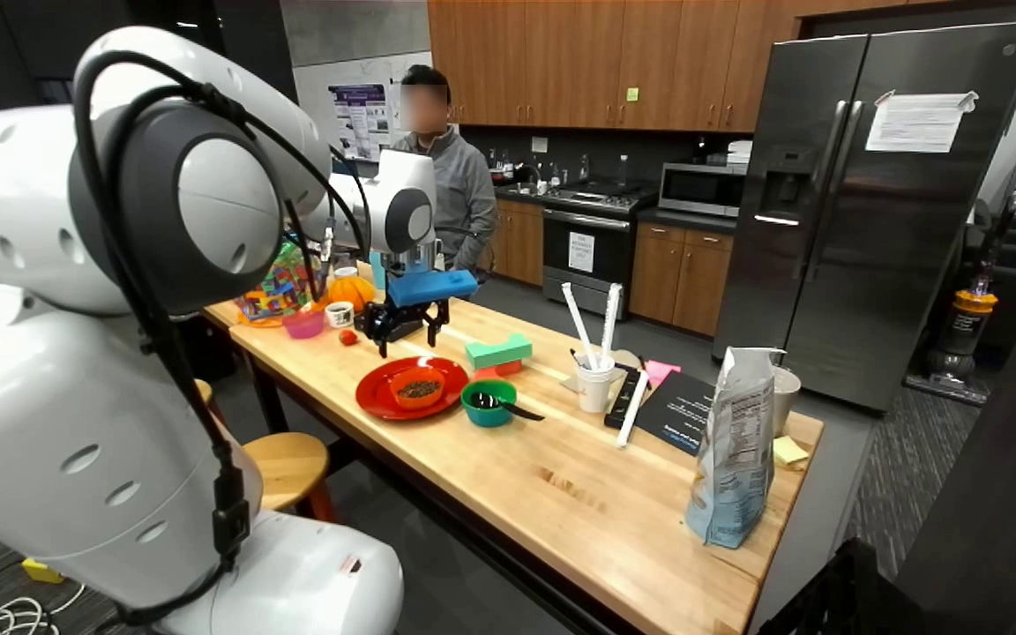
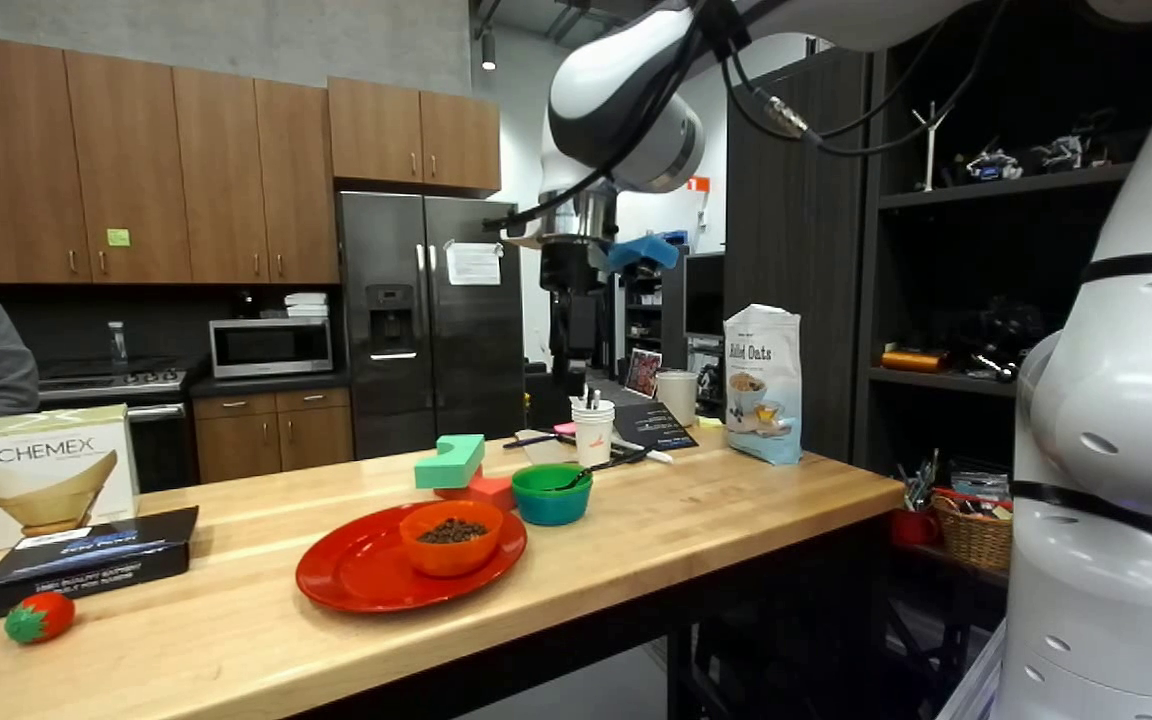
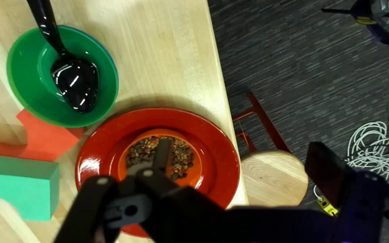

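My gripper (image 1: 407, 344) hangs in the air above the table with its jaws wide apart and nothing between them. In the wrist view one fingertip (image 3: 163, 153) overlaps the orange bowl (image 3: 196, 168), and the other lies over the floor beyond the table edge. That bowl holds dark and tan bits like beans or seeds and sits on a red plate (image 2: 356, 572). Close by stands a green bowl (image 3: 29, 77), seemingly nested in a teal one, with a black spoon (image 3: 76, 84) resting in it. A green block (image 2: 451, 462) leans on a red block (image 2: 486, 490) behind the plate.
A paper cup (image 1: 594, 392) with white sticks and an oats bag (image 2: 764, 385) stand farther along the table. Elsewhere are a toy strawberry (image 2: 40, 617), a black box (image 2: 91, 560) and a Chemex box (image 2: 46, 475). A stool (image 3: 275, 179) stands beside the table edge; a person (image 1: 464, 190) stands behind.
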